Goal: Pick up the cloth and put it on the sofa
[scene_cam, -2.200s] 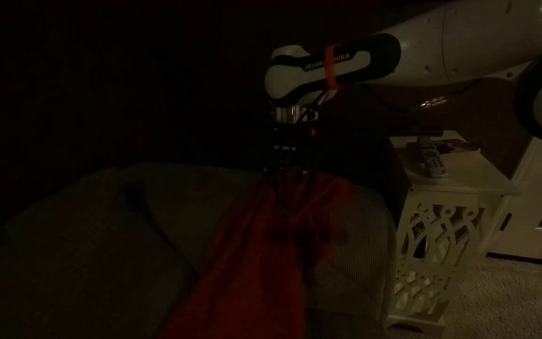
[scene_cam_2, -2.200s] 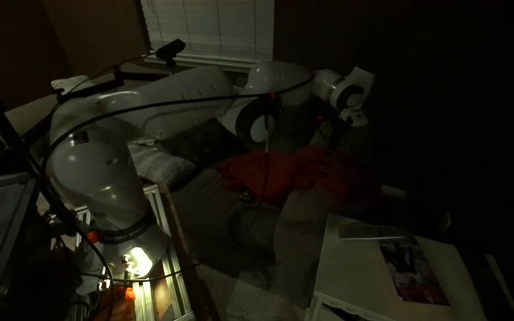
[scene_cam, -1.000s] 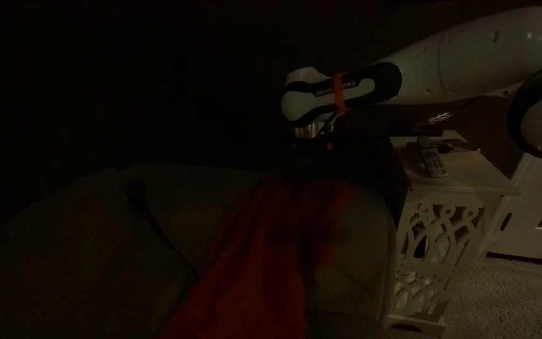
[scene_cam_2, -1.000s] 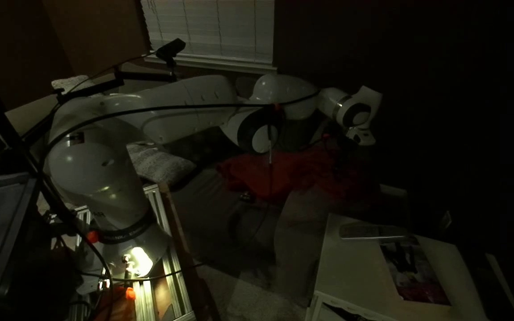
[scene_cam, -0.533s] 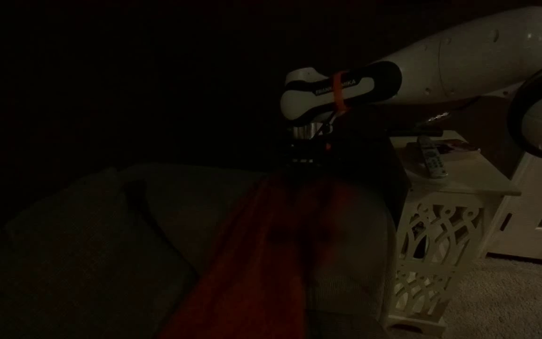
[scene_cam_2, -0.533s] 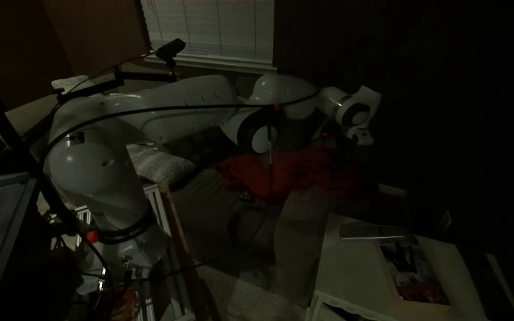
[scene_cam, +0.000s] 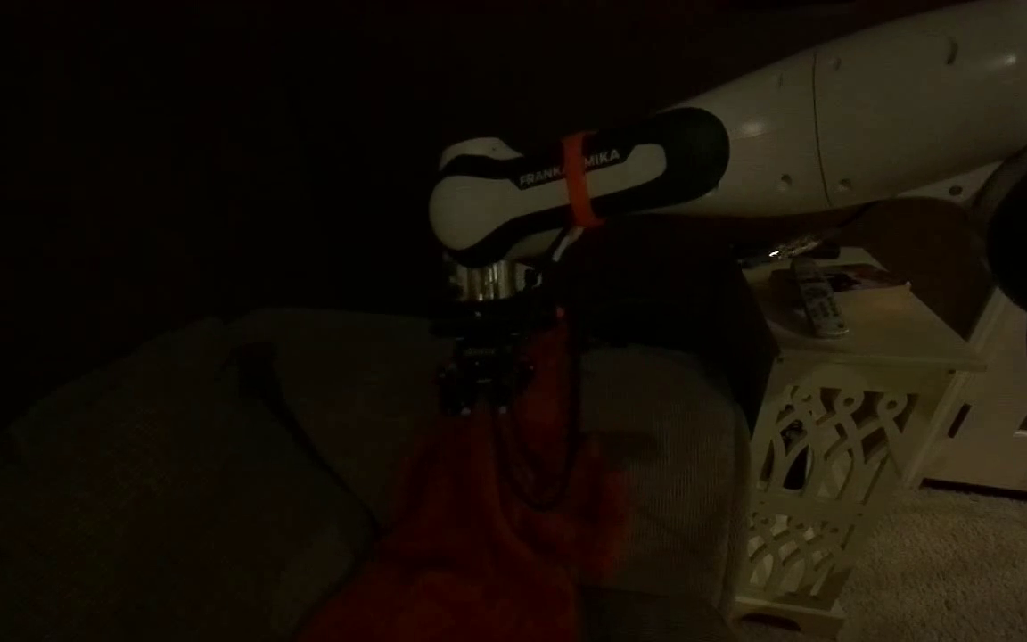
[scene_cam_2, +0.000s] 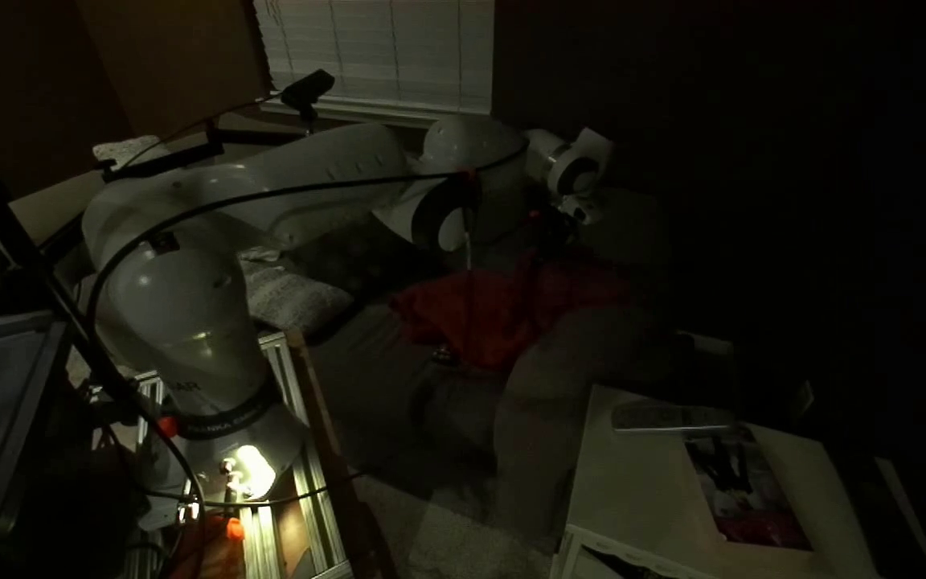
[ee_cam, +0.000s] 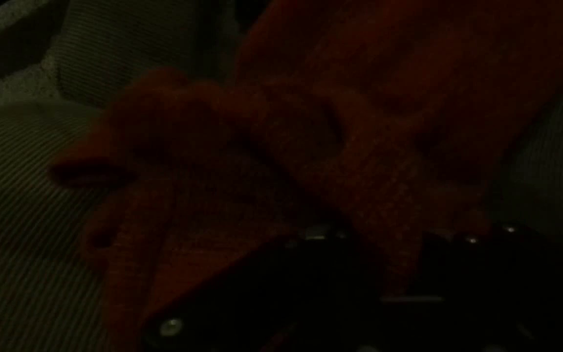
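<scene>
Red cloth (scene_cam: 469, 562) has just been gripped with the claw (scene_cam: 483, 410), jaws nearly together on a fold; the remainder trails below the claw onto the sofa (scene_cam: 674, 477). Pick-up step: judged secured. Next requirement: lift the trailing part clear, then place

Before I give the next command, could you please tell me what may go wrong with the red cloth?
The gripper seems to pinch only a bunched part of the red cloth, so it might slip free. In an exterior view, a cable loop hangs in front of the cloth and could catch its folds. Much of it lies over the sofa, so it may drag.
</scene>
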Robot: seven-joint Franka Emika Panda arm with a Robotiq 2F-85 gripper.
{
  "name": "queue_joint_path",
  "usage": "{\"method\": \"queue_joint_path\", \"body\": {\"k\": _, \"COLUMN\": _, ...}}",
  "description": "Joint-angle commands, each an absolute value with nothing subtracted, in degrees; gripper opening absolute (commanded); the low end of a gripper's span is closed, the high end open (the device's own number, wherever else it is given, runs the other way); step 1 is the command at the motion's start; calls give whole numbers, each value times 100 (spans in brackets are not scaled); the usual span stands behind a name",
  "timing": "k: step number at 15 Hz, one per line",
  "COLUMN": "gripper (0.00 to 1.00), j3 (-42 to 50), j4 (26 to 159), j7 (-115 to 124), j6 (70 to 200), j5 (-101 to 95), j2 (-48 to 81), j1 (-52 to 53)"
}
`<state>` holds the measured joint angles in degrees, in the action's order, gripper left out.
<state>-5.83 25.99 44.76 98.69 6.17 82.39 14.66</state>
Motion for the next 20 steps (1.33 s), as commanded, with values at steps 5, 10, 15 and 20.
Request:
{"method": "queue_joint_path", "body": {"k": 5, "gripper": 5, "j3": -499, "j4": 2524, "j7": 4430, "j6": 9764, "j5": 632, "j2": 8265, "j1": 1793}}
{"method": "queue_joint_path", "body": {"k": 10, "gripper": 1, "j3": -661, "j4": 2448, "j7": 4021, "j6": 10073, "j5": 666, "j2": 8346, "j1": 2037}}
{"method": "queue_joint_path", "body": {"k": 15, "gripper": 1, "j3": -1074, "j4": 2492, "j7": 3238, "j6": 10330, "j5": 766, "j2": 8353, "j1": 2787}}
{"method": "queue_joint_path", "body": {"k": 20, "gripper": 1, "j3": -1416, "j4": 2587, "j7": 2243, "j6": 10437, "j5": 872, "j2": 8275, "j1": 3259}}
